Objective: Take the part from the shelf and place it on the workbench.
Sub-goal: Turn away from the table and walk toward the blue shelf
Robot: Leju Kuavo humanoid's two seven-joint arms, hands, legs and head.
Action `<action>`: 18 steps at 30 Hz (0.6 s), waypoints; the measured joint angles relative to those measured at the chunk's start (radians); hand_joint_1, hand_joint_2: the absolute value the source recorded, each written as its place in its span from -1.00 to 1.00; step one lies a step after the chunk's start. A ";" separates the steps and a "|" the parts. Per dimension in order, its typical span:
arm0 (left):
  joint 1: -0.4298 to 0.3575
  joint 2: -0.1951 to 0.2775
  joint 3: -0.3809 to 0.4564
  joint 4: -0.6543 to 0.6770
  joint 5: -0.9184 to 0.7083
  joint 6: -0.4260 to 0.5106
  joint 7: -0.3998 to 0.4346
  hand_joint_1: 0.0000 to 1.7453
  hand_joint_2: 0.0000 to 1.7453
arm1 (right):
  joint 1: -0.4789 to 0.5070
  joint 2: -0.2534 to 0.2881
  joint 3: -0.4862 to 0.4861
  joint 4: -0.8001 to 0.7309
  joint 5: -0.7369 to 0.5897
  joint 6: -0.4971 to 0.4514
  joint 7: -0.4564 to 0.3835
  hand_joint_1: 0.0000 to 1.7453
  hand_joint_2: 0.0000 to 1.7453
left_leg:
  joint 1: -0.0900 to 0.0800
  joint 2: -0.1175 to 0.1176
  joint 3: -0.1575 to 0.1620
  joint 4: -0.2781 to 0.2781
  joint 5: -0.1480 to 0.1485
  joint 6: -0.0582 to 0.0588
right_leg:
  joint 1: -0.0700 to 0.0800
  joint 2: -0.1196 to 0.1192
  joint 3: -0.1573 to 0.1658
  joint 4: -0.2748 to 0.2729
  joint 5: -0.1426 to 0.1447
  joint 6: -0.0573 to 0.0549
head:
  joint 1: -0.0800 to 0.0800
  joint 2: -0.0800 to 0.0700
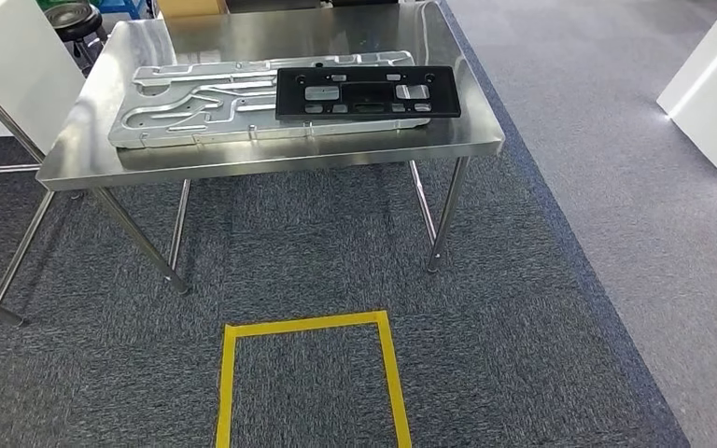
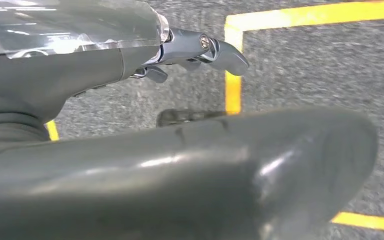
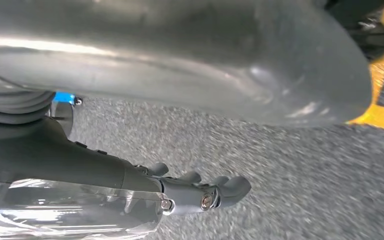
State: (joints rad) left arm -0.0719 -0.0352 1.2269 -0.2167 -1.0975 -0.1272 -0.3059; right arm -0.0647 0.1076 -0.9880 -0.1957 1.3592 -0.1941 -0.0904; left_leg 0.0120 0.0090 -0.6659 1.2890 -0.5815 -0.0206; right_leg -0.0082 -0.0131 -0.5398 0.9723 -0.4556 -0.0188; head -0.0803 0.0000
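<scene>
Head cam has the black part (image 1: 366, 91) already lying flat on the steel workbench (image 1: 271, 154), resting on top of a big silver stamped plate (image 1: 243, 103). The wrist cams look down at grey carpet (image 3: 280, 165) and the yellow tape square (image 1: 310, 373) instead. Left hand (image 2: 200, 50) and right hand (image 3: 200, 192) both hang over the floor with fingers apart, holding nothing. A black stool (image 1: 75, 19) sits behind the bench.
</scene>
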 joint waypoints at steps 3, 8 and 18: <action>-0.004 0.003 -0.001 0.000 0.000 0.000 -0.002 -1.00 -1.00 | -0.001 0.003 0.000 0.000 0.002 0.008 0.001 -1.00 -1.00 | 0.004 -0.001 0.125 -0.133 0.063 -0.002 | -0.002 0.001 -0.055 0.027 0.023 0.013 | 0.000 0.000; -0.010 0.005 -0.003 0.000 0.001 -0.007 -0.016 -1.00 -1.00 | -0.001 0.008 0.000 0.001 0.005 0.019 0.011 -1.00 -1.00 | -0.003 -0.002 0.209 -0.297 0.036 0.034 | -0.001 0.000 -0.087 0.047 0.058 0.045 | 0.000 0.000; -0.014 0.003 -0.004 0.001 0.002 0.015 0.005 -1.00 -1.00 | -0.001 0.009 -0.018 0.001 -0.050 0.048 0.008 -1.00 1.00 | -0.018 0.005 0.095 -0.296 0.132 0.065 | 0.004 0.008 -0.036 0.198 -0.058 0.040 | 0.000 0.000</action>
State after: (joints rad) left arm -0.0860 -0.0319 1.2234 -0.2161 -1.0958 -0.1123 -0.3005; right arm -0.0662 0.1164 -1.0057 -0.1949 1.3089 -0.1456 -0.0825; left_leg -0.0060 0.0136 -0.5704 0.9925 -0.4496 0.0444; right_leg -0.0042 -0.0048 -0.5759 1.1700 -0.5137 0.0214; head -0.0802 0.0000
